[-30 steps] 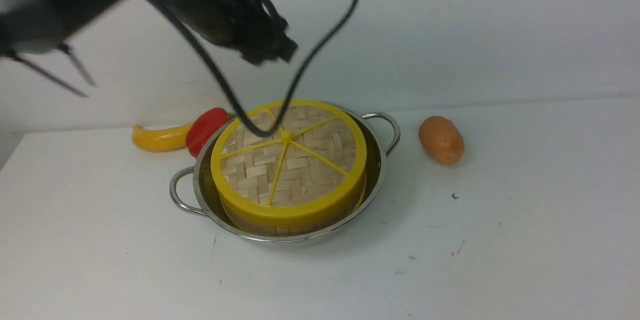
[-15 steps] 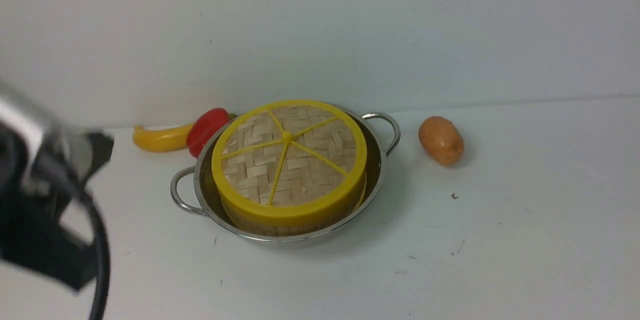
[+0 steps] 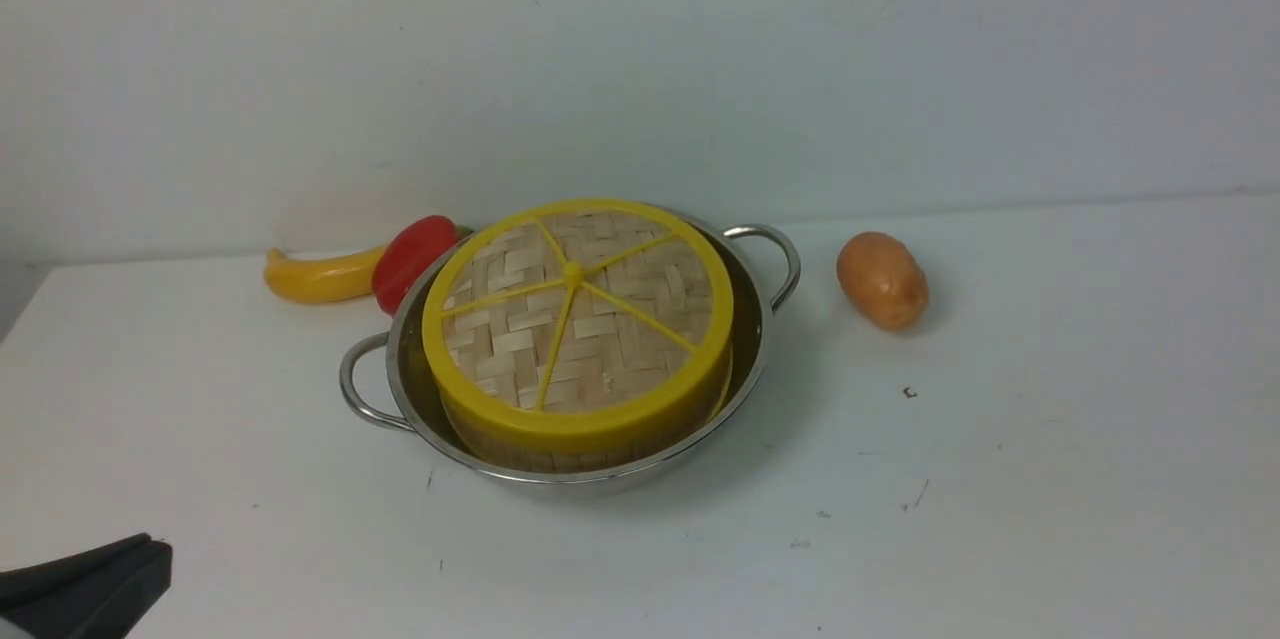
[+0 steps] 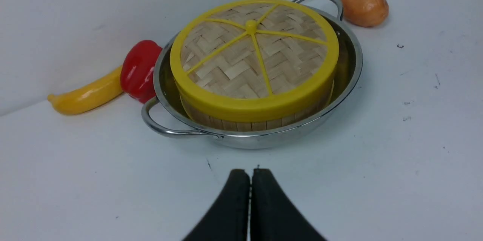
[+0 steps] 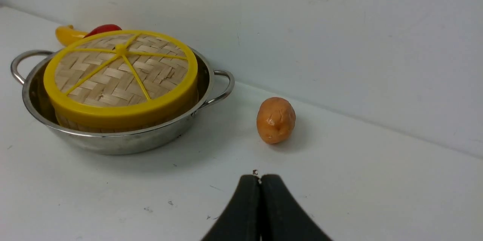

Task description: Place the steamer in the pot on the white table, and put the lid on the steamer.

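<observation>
The steel pot (image 3: 755,349) stands on the white table (image 3: 1000,479). The bamboo steamer (image 3: 560,454) sits inside it, only its side wall showing. The woven lid (image 3: 577,314) with yellow rim and spokes lies flat on the steamer. All three also show in the left wrist view, lid (image 4: 253,52), steamer wall (image 4: 241,124), pot (image 4: 351,60), and in the right wrist view, lid (image 5: 120,71), pot (image 5: 113,141). My left gripper (image 4: 250,175) is shut and empty, well above the table in front of the pot. My right gripper (image 5: 259,178) is shut and empty, well away from the potato.
A yellow banana (image 3: 318,277) and a red pepper (image 3: 412,257) lie behind the pot on the left by the wall. A brown potato (image 3: 882,279) lies right of the pot. A black part of the left arm (image 3: 85,587) shows at the front left corner.
The left arm has swung from above the pot down and back to the front left corner. The lid, steamer and pot have not moved.
</observation>
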Robot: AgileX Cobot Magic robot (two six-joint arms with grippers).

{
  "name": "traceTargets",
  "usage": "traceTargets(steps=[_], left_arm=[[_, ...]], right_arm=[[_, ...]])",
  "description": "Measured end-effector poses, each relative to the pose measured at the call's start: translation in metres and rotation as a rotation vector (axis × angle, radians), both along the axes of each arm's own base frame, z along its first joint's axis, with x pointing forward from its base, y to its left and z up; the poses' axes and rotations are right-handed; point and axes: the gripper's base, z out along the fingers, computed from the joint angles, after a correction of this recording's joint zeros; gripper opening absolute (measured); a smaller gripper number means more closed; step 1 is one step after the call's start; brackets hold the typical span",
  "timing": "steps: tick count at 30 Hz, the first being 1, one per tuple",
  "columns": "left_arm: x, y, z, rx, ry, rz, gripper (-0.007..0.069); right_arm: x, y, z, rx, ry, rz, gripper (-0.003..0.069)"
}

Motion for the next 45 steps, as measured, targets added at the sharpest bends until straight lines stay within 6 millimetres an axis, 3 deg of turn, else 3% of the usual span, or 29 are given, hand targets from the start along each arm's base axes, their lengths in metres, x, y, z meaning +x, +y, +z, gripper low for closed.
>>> traceTargets(steps=[5, 9, 13, 14, 17, 19, 35, 40, 42, 45], left_arm=[[-0.003, 0.004, 0.001, 0.027, -0.037, 0.021, 0.0011], [-0.014, 0.019, -0.012, 0.062, -0.128, 0.177, 0.0011], [-0.021, 0.028, -0.047, 0.082, -0.193, 0.32, 0.002], [-0.021, 0.03, -0.067, 0.095, -0.201, 0.37, 0.0021], [-0.016, 0.032, -0.109, 0.116, -0.139, 0.407, 0.0031], [-0.015, 0.032, -0.122, 0.119, -0.101, 0.406, 0.0031], [-0.014, 0.032, -0.122, 0.127, -0.122, 0.402, 0.0031], [-0.014, 0.032, -0.122, 0.127, -0.122, 0.402, 0.0031], [-0.014, 0.032, -0.122, 0.128, -0.122, 0.401, 0.0031], [-0.014, 0.032, -0.122, 0.128, -0.122, 0.401, 0.0031]], right_arm=[[0.0, 0.0, -0.001, 0.005, 0.005, 0.0, 0.0021], [0.0, 0.0, -0.001, 0.007, 0.006, 0.001, 0.0025], [0.0, 0.0, -0.001, 0.008, 0.006, 0.001, 0.0033], [0.0, 0.0, -0.001, 0.008, 0.005, 0.001, 0.0036], [0.0, 0.0, -0.001, 0.01, 0.006, 0.001, 0.0043], [0.0, 0.0, -0.001, 0.008, 0.011, 0.001, 0.0048], [-0.001, 0.001, -0.001, 0.024, 0.017, 0.005, 0.0097], [-0.004, -0.006, 0.0, 0.012, -0.061, -0.054, 0.0109], [-0.004, -0.011, -0.009, 0.019, -0.115, -0.127, 0.0113], [-0.003, -0.017, -0.037, 0.023, -0.134, -0.212, 0.0123]])
